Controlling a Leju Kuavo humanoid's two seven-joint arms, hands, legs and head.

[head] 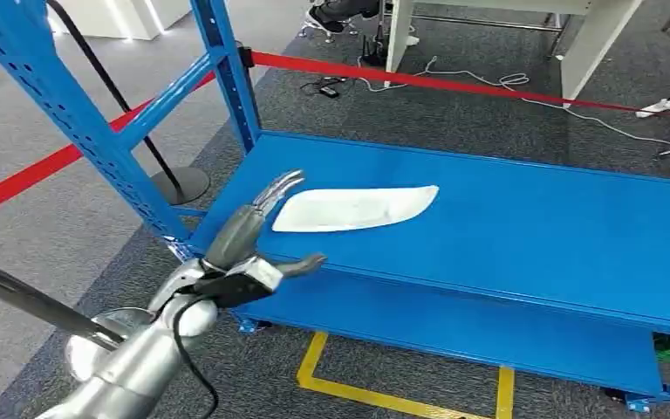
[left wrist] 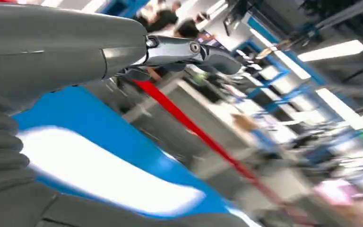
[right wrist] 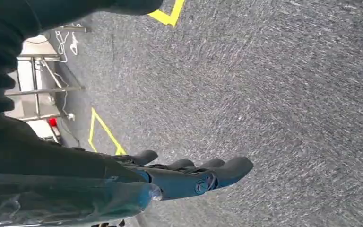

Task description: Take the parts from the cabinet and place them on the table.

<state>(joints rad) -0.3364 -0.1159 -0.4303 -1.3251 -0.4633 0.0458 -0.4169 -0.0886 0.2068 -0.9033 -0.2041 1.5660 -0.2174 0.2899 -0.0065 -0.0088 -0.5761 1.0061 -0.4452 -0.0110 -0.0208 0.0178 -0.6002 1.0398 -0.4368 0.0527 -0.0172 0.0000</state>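
Observation:
A long white curved part (head: 354, 209) lies flat on the blue shelf (head: 523, 227) of the cabinet, towards its left end. My left hand (head: 253, 236) hovers at the shelf's front left corner, just short of the part's near end, with its fingers (head: 276, 189) spread and nothing in it. In the left wrist view the white part (left wrist: 99, 172) shows blurred beyond the hand (left wrist: 123, 52). My right hand (right wrist: 189, 175) hangs over grey carpet with fingers loosely extended and holds nothing.
Blue uprights (head: 61, 113) frame the shelf's left end. A red barrier tape (head: 419, 81) runs behind the cabinet, on a black post with a round base (head: 179, 185). Yellow floor tape (head: 375, 394) marks the carpet in front. Cables (head: 611, 122) and white table legs (head: 397, 39) lie beyond.

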